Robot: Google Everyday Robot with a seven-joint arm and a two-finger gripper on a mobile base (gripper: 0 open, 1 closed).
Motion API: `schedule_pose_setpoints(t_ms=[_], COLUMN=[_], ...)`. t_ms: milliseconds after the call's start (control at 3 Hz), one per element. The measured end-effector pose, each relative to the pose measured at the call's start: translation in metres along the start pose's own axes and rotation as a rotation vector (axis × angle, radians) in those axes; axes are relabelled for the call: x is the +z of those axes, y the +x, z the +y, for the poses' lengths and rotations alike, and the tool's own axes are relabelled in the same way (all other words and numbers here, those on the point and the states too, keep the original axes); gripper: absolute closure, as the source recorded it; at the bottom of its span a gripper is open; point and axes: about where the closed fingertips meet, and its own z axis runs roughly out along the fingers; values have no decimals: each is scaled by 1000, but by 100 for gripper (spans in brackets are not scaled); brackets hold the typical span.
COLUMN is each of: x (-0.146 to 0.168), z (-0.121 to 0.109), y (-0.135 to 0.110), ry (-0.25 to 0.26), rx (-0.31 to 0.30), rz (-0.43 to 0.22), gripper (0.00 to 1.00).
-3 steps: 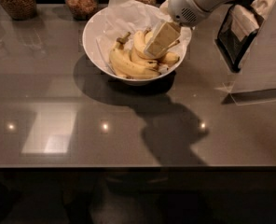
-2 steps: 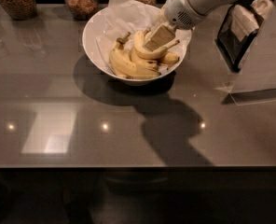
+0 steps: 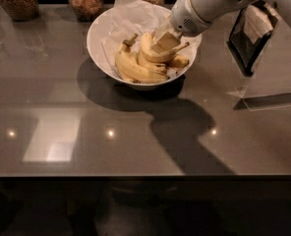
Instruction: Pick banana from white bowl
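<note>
One tool [image 3: 165, 41] atop banana [image 3: 152, 54] in white bowl [image 3: 92, 39]

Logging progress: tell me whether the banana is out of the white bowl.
No, the banana lies inside the white bowl with the claw down over it.

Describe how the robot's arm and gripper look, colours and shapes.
The arm is white and rounded, with a patch of small dark holes near its end. The gripper, inside the white bowl among bananas, is beige and blocky.
</note>
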Motion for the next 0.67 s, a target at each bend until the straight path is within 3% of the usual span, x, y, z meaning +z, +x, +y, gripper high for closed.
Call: schedule_pose_setpoints(t_ms=[333, 667], x=[8, 10], z=[0, 0], y=[1, 0], ry=[-14, -17], rx=[6, 5], rz=[-5, -6], gripper=[43, 49])
